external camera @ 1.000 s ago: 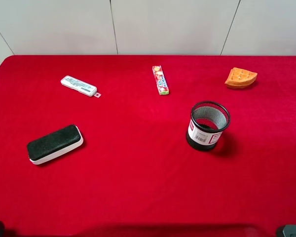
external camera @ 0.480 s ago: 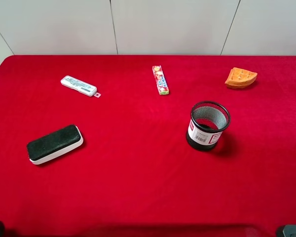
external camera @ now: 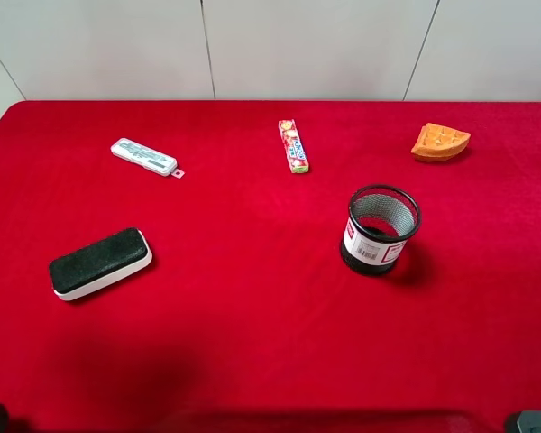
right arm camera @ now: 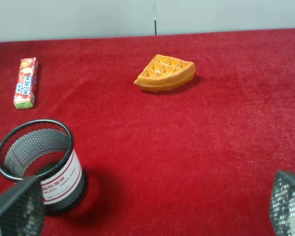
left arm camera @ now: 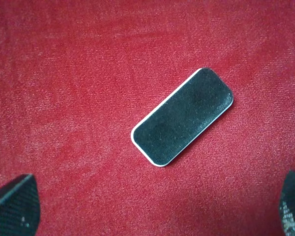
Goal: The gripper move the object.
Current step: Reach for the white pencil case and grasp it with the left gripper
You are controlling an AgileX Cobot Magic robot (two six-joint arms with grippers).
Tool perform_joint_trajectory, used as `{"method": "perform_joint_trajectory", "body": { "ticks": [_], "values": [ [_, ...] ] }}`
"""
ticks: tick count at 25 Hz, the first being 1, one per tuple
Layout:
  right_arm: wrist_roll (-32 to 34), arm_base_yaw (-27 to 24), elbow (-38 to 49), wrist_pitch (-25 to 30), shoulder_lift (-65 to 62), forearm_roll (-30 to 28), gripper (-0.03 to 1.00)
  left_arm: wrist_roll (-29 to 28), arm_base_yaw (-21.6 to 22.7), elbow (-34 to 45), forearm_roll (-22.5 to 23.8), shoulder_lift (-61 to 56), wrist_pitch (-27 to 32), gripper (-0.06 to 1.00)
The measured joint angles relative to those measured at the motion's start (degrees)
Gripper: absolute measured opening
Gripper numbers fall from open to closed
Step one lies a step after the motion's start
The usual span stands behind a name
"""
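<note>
The object, a slim white bar with teal print [external camera: 144, 156], lies flat at the far left of the red table, its tiny tab pointing right. It shows in neither wrist view. My left gripper [left arm camera: 152, 204] is open and empty; its black fingertips [left arm camera: 12, 204] stand wide apart above the black-topped eraser [left arm camera: 183, 117]. My right gripper [right arm camera: 152, 206] is open and empty, with the mesh cup [right arm camera: 39, 162] just ahead of one fingertip [right arm camera: 17, 206]. In the exterior view only small grey bits of the arms show at the bottom corners.
The black-topped white eraser [external camera: 100, 262] lies front left. A red-green candy stick [external camera: 293, 146] lies at the back middle. An orange waffle piece [external camera: 440, 142] is at the back right. A black mesh pen cup [external camera: 380, 229] stands right of centre. A white wall borders the table's far edge.
No object has moved. A faint shadow has spread over the cloth at the front left.
</note>
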Motion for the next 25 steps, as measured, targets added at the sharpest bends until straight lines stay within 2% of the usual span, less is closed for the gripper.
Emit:
{"method": "perform_joint_trajectory", "body": {
  "ticks": [20,25],
  "values": [
    [0.0,0.0,0.0,0.0,0.0,0.0,0.69,-6.6,0.0,-16.7,0.1,32.1,-0.5,0.95],
    [0.0,0.0,0.0,0.0,0.0,0.0,0.69,-9.5,0.0,-20.7,-0.1,39.4,-2.9,0.95]
  ]
}}
